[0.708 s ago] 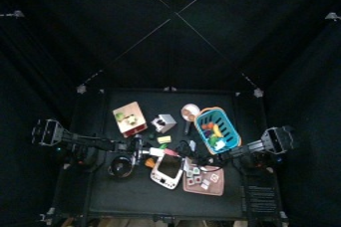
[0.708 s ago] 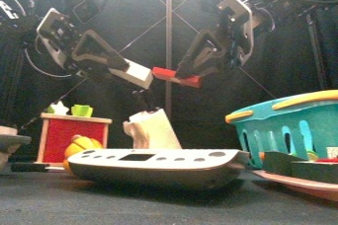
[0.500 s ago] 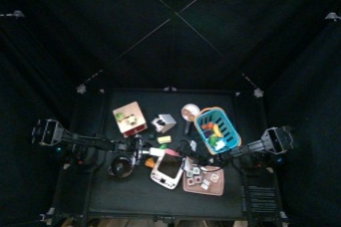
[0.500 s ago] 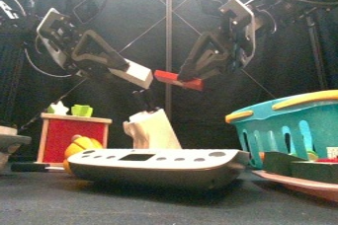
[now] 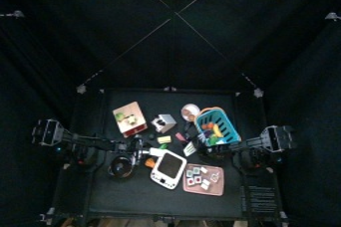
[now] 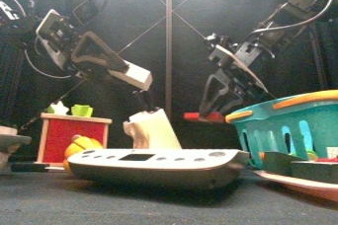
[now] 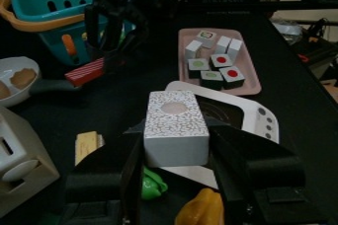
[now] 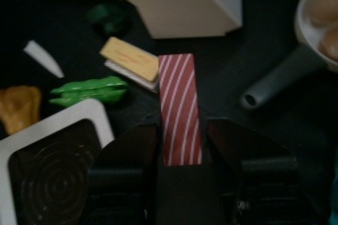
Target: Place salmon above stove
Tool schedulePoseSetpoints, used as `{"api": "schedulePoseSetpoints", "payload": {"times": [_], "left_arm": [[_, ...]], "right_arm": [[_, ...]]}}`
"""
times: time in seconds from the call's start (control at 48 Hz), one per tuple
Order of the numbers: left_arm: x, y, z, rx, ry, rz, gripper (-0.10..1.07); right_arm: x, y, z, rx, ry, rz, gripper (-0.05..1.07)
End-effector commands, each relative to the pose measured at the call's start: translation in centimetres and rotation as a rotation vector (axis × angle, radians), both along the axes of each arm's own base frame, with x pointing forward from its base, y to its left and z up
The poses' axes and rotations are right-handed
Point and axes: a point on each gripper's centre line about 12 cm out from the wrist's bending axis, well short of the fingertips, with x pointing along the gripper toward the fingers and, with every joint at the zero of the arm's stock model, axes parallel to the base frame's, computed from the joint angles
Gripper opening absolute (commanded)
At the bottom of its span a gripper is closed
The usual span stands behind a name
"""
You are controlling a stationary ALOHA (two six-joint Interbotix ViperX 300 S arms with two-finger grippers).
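From above, the worktop [image 5: 134, 176] is crowded: a teal basket [image 5: 217, 129] at the right, a white stove [image 5: 167, 173] near the front middle, a pink tray [image 5: 204, 180] of small pieces just beside it, and a red box [image 5: 130, 117] toward the left. At table height, the right tool [image 6: 211, 113] hangs behind the basket's [image 6: 284, 111] rim, pinching the striped red salmon [image 6: 203, 117] strip in the air, well above the stove [image 6: 156, 163] and off to its right. The left tool [image 6: 142, 91] hangs over a white carton [image 6: 150, 129], beside the red box [image 6: 75, 135]. From the left wrist, that tool [image 7: 181, 170] is clamped round a speckled white block [image 7: 180, 126], with the tray [image 7: 218, 59] beyond. From the right wrist, the salmon [image 8: 179, 108] stands between the right tool's [image 8: 181, 135] two jaws, with the stove's [image 8: 50, 168] corner below.
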Motion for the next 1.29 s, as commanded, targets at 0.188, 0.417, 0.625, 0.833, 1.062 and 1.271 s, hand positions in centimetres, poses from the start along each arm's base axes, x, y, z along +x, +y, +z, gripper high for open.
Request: {"api": "schedulePoseSetpoints", "payload": {"times": [0.188,0.417,0.625,0.833,1.062,1.271], "left_arm": [[0.4,0.1,0.3,-0.007,-0.014,0.008,0.48],[0.4,0.0,0.3,-0.007,-0.014,0.007,0.48],[0.4,0.0,0.4,-0.007,-0.015,0.007,0.48],[0.5,0.0,0.4,-0.005,-0.017,0.005,0.48],[0.5,0.0,0.5,-0.006,-0.020,0.006,0.48],[0.5,0.0,0.5,-0.006,-0.020,0.006,0.48]], "right_arm": [[1.3,-0.5,0.1,0.019,-0.014,-0.028,0.48],[1.5,-0.2,0.2,0.022,-0.019,-0.013,0.54],[1.6,-0.1,0.3,0.028,-0.025,-0.006,0.64],[1.8,0.1,0.3,0.026,-0.029,0.013,0.67],[1.9,0.2,0.3,0.031,-0.031,0.019,0.67],[1.9,0.1,0.3,0.026,-0.031,0.023,0.70]]}}
